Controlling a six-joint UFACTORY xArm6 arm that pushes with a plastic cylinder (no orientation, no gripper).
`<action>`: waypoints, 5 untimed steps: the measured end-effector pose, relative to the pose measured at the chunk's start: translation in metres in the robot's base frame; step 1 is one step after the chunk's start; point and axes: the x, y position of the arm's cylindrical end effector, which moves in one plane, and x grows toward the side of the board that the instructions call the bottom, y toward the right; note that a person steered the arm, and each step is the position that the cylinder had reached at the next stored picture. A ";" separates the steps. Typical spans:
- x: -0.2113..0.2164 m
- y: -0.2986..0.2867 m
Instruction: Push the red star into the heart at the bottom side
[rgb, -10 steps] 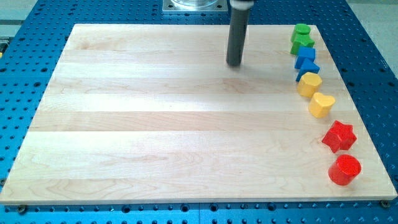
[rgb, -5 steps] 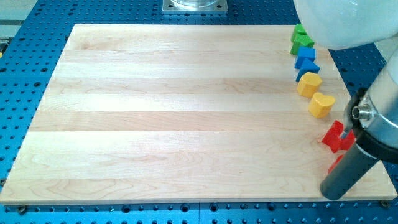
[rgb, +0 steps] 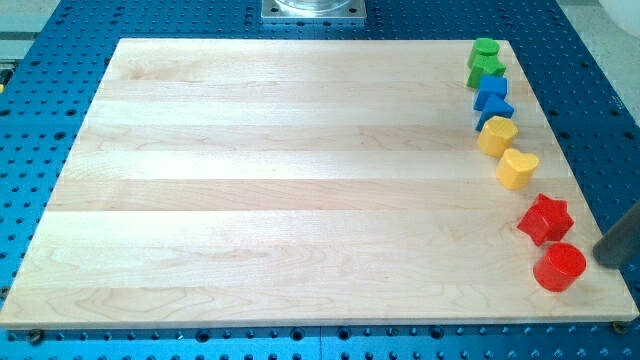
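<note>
The red star (rgb: 545, 218) lies near the board's right edge, low in the view. The yellow heart (rgb: 517, 168) sits just above it and a little to the left, with a small gap between them. A red cylinder (rgb: 558, 267) stands right below the star. My tip (rgb: 604, 262) shows at the view's right edge as a dark slanted rod. It is to the right of the red cylinder and below right of the star, and touches neither.
Further blocks line the wooden board's right edge (rgb: 560, 140) above the heart: a yellow hexagon (rgb: 497, 135), two blue blocks (rgb: 493, 98) and two green blocks (rgb: 485, 58). A blue perforated table (rgb: 40, 120) surrounds the board.
My rod went from the board's top middle down to the bottom right. The arm body that covered the right side has mostly left the view. The red cylinder sits slightly further right.
</note>
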 end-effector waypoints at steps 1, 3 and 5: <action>-0.015 0.000; -0.002 -0.031; -0.020 -0.062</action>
